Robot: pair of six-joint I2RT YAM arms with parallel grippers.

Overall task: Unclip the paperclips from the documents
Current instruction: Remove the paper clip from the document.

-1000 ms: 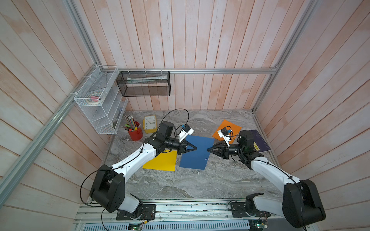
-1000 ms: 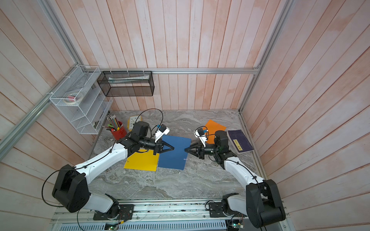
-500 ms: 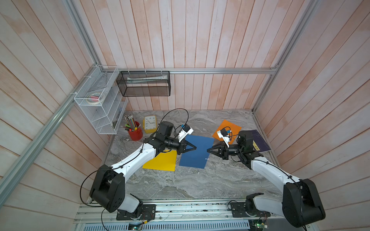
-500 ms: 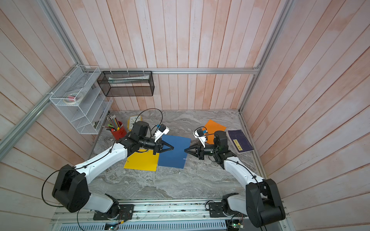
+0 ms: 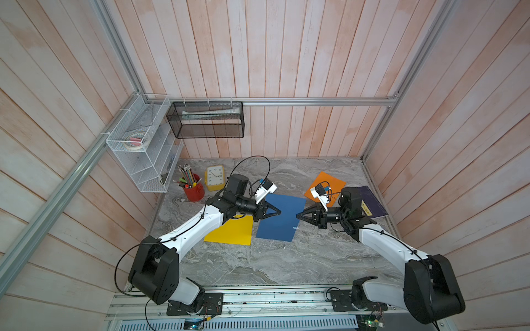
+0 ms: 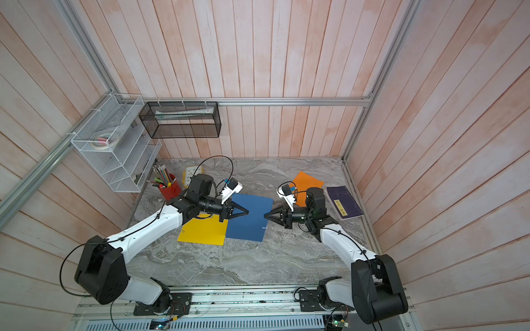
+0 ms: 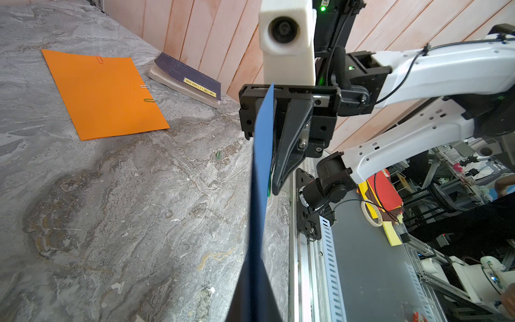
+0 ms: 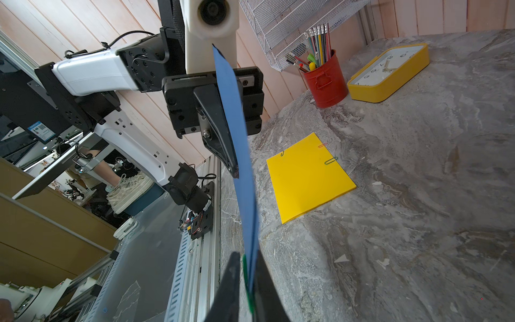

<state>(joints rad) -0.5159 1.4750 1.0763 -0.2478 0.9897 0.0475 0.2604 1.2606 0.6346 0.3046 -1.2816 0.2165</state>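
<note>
1. Your left tool (image 5: 278,213) is closed tight on the blue document (image 5: 282,229). It pinches the sheet on the side nearest the yellow document (image 5: 229,233).
2. Your right tool (image 5: 298,215) is clamped nearly all the way down on the opposite edge of the same sheet. A green paperclip (image 8: 248,290) sits against the paper between its fingers (image 8: 228,292).
3. The blue document spans the gap between the two tools, near the middle of the surface (image 5: 286,266). Both wrist views catch it edge-on, and both top views show its broad face. You cannot tell whether its lower edge touches the surface.
4. A silvery paperclip (image 5: 295,227) sits on the blue document's edge on the right tool's side, nearer the arm bases than that tool.
5. The yellow document lies flat just beside the blue one, on your left arm's side. It carries a red clip (image 8: 322,145), a green clip (image 8: 330,161) and a dark clip (image 8: 282,153).
6. The orange document (image 7: 103,92) lies flat towards the far right corner, with the purple book (image 7: 186,80) beside it. On its edges you have a corner red clip (image 7: 99,59), a silver edge clip (image 7: 144,86) and a green edge clip (image 7: 150,100).
7. A loose green clip (image 7: 218,154) lies on the bare surface between the orange document and your right tool.
</note>
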